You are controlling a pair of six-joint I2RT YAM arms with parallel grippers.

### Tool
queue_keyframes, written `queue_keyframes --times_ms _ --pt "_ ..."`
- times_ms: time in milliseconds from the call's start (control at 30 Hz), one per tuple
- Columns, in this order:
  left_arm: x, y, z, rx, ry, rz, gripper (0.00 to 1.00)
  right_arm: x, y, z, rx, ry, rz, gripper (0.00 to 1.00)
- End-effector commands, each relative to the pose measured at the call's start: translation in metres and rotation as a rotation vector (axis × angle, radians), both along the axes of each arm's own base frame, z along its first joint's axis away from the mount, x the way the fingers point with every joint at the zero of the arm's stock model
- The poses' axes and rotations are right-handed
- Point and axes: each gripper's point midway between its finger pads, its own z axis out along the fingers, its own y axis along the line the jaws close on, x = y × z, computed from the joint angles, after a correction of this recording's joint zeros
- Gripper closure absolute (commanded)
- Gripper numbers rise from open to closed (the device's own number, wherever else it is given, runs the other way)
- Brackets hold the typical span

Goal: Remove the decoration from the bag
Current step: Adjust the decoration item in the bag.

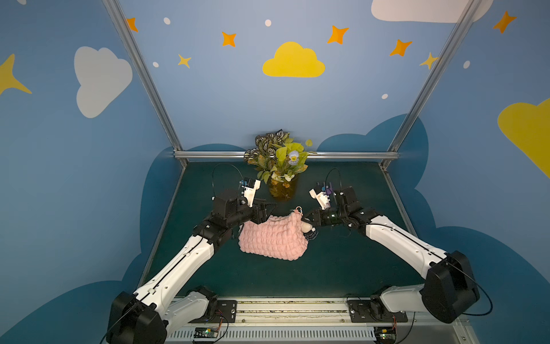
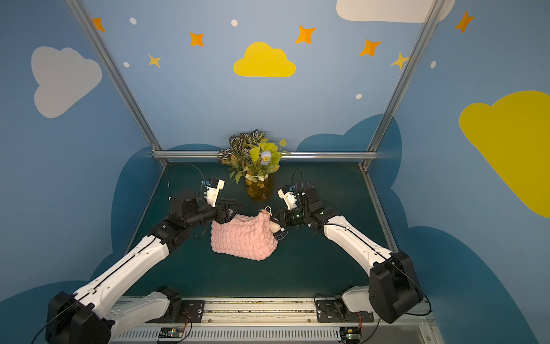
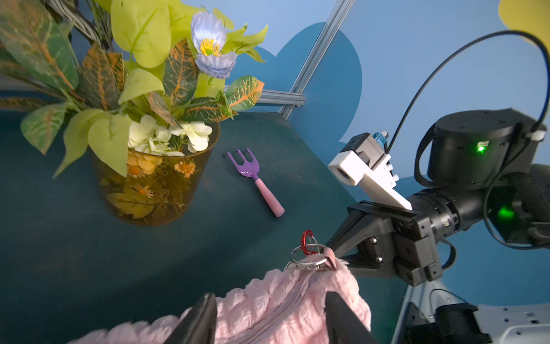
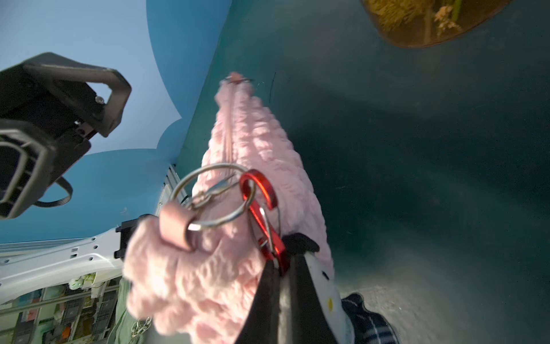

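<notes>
The right gripper (image 4: 279,268) has its fingers pressed together on the red clip (image 4: 262,208) of the decoration (image 4: 323,286). The decoration hangs at the right end of the bag (image 1: 273,238), clipped to a metal ring (image 4: 208,199). The left gripper (image 3: 269,297) stands spread at the other end of the bag. The bag lies on the dark green table (image 1: 327,268), in front of a vase (image 1: 282,190) and a toy fork (image 3: 256,181). Blue walls (image 1: 208,98) with clouds and stars close 3 sides. The left arm (image 1: 184,262) and the right arm (image 1: 401,241) reach inward from the near rail (image 1: 291,303).
</notes>
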Motion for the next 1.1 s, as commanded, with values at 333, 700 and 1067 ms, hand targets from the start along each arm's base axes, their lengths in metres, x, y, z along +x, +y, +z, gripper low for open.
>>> queue_keyframes --times_ms 333,700,1067 --pt "-0.007 -0.051 -0.023 -0.213 0.283 -0.031 0.36 0.013 -0.034 0.018 -0.150 -0.094 -0.080 1.00" --pt "-0.005 -0.082 -0.050 -0.255 0.450 -0.012 0.36 0.024 -0.056 0.028 -0.242 -0.204 -0.186 1.00" --pt "0.006 -0.115 -0.049 -0.274 0.493 -0.115 0.38 0.020 -0.055 0.044 -0.217 -0.260 -0.164 1.00"
